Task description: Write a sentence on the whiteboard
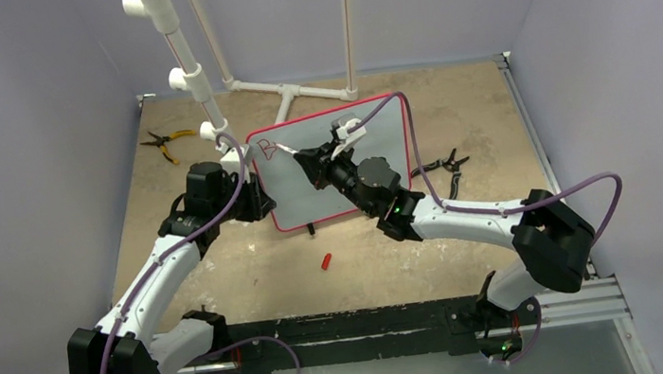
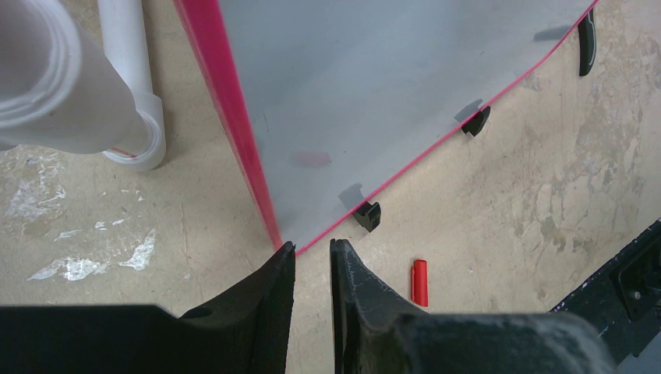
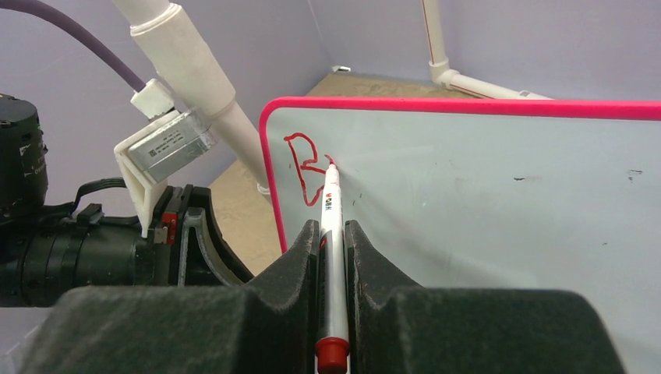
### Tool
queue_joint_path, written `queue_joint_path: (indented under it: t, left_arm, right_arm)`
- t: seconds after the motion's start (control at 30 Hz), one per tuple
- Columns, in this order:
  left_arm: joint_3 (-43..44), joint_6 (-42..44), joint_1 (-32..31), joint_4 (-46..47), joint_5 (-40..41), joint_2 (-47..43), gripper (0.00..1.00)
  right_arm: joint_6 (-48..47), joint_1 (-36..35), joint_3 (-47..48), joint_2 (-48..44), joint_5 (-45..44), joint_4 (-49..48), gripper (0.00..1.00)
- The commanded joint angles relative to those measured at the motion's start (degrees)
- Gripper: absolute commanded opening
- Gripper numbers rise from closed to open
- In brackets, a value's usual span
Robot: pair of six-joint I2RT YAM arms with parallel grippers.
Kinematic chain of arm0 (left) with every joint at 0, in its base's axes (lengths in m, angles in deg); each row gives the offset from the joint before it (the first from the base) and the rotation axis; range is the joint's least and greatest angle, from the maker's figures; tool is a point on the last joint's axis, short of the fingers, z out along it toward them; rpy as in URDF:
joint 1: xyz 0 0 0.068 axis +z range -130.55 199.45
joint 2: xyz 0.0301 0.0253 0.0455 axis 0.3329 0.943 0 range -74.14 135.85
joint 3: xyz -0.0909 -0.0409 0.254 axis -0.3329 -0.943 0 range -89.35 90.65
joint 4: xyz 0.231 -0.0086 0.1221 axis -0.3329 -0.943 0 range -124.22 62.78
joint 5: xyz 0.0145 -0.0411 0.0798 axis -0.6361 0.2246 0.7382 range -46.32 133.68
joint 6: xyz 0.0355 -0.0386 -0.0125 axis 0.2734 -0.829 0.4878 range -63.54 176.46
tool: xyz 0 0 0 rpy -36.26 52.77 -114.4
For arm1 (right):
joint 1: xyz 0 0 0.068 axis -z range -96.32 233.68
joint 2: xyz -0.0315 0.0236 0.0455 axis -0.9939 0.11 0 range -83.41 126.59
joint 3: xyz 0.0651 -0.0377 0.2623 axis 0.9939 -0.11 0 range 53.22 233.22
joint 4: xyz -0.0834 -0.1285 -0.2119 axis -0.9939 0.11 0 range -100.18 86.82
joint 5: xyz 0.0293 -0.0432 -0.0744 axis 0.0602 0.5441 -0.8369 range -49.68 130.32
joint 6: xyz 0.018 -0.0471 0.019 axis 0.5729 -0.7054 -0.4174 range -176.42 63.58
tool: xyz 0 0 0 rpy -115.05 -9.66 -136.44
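The whiteboard with its red frame stands tilted on the table, on two black feet. My left gripper is at its left edge. In the left wrist view its fingertips stand a narrow gap apart, with nothing between them. My right gripper is shut on a white marker with a red end. The marker tip touches the board near its top left. Of the sentence, one red letter like a "B" shows there, also in the top view.
A red marker cap lies on the table in front of the board, also in the left wrist view. Yellow pliers lie at the back left, black pliers right of the board. A white PVC pipe frame stands behind.
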Motion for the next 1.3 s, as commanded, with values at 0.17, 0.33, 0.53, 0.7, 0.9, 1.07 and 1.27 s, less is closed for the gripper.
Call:
queue_joint_path:
  t: [0.17, 0.33, 0.53, 0.7, 0.9, 1.07, 1.27]
  left_arm:
    - [-0.1, -0.4, 0.3, 1.9, -0.7, -0.6, 0.22]
    - [0.0, -0.4, 0.3, 2.0, -0.7, -0.6, 0.22]
    - [-0.1, -0.4, 0.3, 1.9, -0.7, -0.7, 0.22]
    - [-0.1, -0.3, 0.3, 1.9, -0.6, -0.6, 0.21]
    - [-0.1, -0.4, 0.3, 1.9, -0.7, -0.6, 0.21]
    - [-0.1, -0.4, 0.3, 1.9, -0.6, -0.5, 0.21]
    - [-0.1, -0.3, 0.3, 1.9, -0.6, -0.5, 0.21]
  right_arm:
    - [1.8, 0.2, -2.2, -1.4, -1.7, 0.5, 0.0]
    - [2.1, 0.2, -4.2, -1.7, -1.3, -0.5, 0.0]
    - [2.2, 0.2, -4.5, -1.6, -0.9, -2.0, 0.0]
    - [2.2, 0.2, -3.3, -1.5, -1.2, -3.2, 0.0]
    - [1.7, 0.2, -1.4, -0.7, -0.9, -3.8, 0.0]
    - [1.2, 0.2, -0.4, -0.2, -0.8, -4.1, 0.0]
    - [0.8, 0.2, 0.1, 0.0, -1.5, -4.1, 0.0]
